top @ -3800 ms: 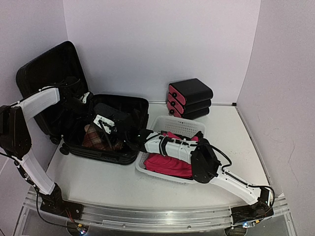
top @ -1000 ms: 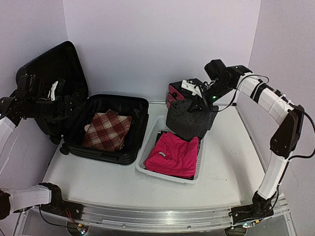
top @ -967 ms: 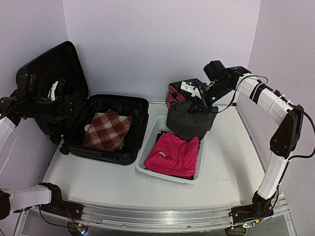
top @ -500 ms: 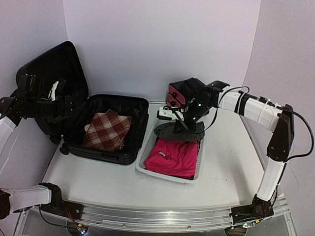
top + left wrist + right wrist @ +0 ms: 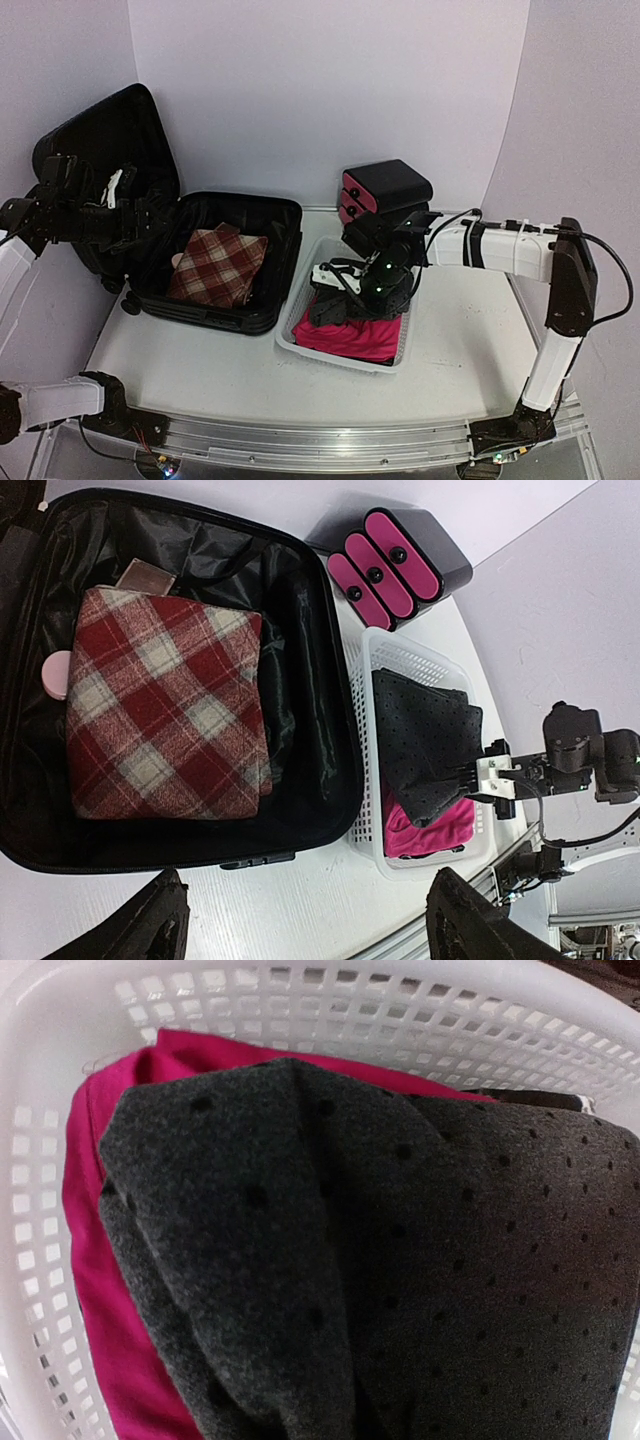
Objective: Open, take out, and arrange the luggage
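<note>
Lying open at the left of the white surface (image 5: 200,375), the luggage (image 5: 205,312) is the biggest thing here: a black hard-shell case with its lid (image 5: 105,130) standing upright near the left wall. Its lower half is lined in black and holds a folded red plaid cloth (image 5: 165,705), which fills most of the floor. A small pink round thing (image 5: 57,673) peeks out at one edge of the cloth, and a tan flat piece (image 5: 145,576) shows at its far edge. The left gripper (image 5: 308,885) hangs above the case with its jaws spread wide and nothing between them.

Just beside the luggage on the right sits a white mesh basket (image 5: 350,248). A pink garment (image 5: 350,340) lies on its bottom, with a dark grey dotted garment (image 5: 425,730) lying on top of it. The right gripper (image 5: 335,290) is down in the basket, closed almost fully and pinching the near edge of the grey garment.

Behind the basket, by the back wall, three black boxes (image 5: 392,188) with pink drawer fronts are stacked one on another.

Pale lilac walls (image 5: 320,90) close the surface in at the back and on both sides, and a metal rail (image 5: 300,442) runs along its near edge.
</note>
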`<state>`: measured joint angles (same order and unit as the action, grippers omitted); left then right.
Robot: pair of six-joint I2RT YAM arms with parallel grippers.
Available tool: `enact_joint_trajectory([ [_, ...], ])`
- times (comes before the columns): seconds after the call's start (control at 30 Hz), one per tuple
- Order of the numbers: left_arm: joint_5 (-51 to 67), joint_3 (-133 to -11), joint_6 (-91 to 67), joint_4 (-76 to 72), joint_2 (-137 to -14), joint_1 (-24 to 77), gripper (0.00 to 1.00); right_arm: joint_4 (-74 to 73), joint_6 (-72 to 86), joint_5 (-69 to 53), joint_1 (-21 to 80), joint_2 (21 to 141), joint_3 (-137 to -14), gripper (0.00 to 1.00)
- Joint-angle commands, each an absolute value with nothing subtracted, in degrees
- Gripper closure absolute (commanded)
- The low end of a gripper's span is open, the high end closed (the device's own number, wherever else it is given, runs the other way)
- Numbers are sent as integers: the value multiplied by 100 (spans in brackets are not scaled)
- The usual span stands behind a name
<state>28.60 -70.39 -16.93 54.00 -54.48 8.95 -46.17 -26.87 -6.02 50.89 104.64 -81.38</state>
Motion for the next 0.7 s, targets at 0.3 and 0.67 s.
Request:
enact_joint_trajectory([
  [0.3, 2902, -6963, -1679, 5171, -5478, 904, 18, -3423, -1254, -647, 5336, 9650, -7568, 99],
  [0.67, 2933, -6712, -1688, 5145, -5428, 897, 18, -2529, -655, -1131, 5375, 9576, -6490, 65],
])
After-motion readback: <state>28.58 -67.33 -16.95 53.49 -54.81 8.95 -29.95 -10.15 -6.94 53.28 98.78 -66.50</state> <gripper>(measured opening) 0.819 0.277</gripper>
